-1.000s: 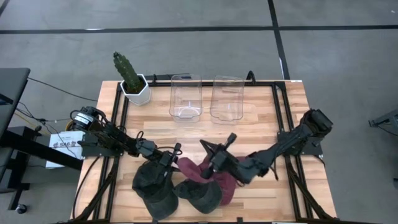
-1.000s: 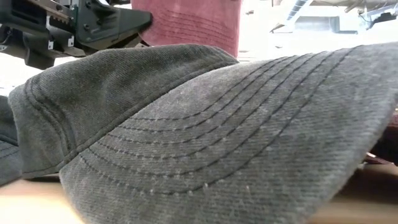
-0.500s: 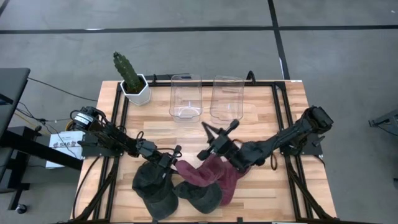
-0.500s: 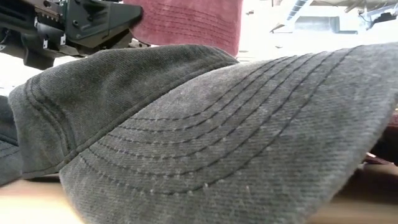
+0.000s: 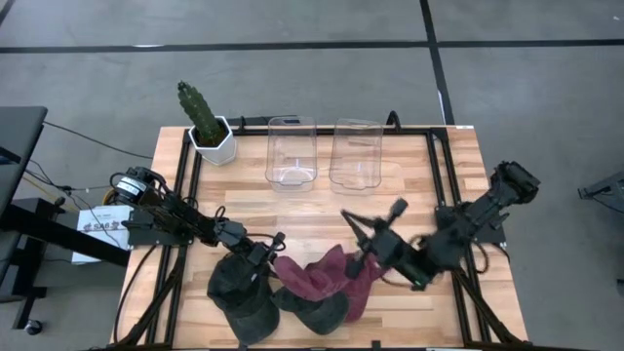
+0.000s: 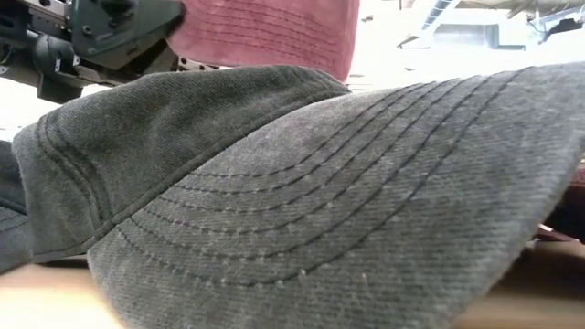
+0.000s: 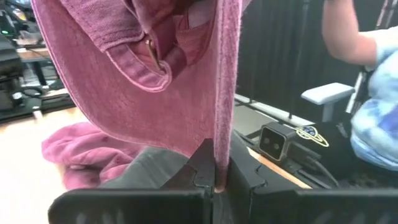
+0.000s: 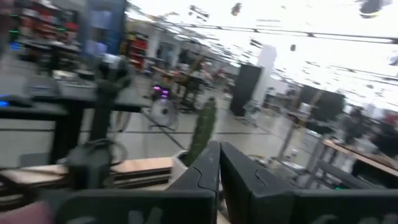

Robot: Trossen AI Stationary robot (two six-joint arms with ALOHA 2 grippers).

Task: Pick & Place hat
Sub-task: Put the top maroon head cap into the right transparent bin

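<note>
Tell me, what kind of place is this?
Probably a robotics lab or workshop: a wooden table on bare concrete, two robot arms handling hats, and rows of workbenches behind.

Left hand (image 5: 274, 241) low, fingers pinched together, right hand (image 5: 348, 216) raised mid-table, fingers closed

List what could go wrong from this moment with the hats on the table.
1. The left gripper is shut on only a thin edge of the maroon hat; the fabric could slip out when it is moved.
2. The maroon hat hangs over the two dark grey hats, so moving it may drag them along or off the table's near edge.
3. The right gripper, shut and empty beside the maroon hat, could snag it when it moves.
</note>
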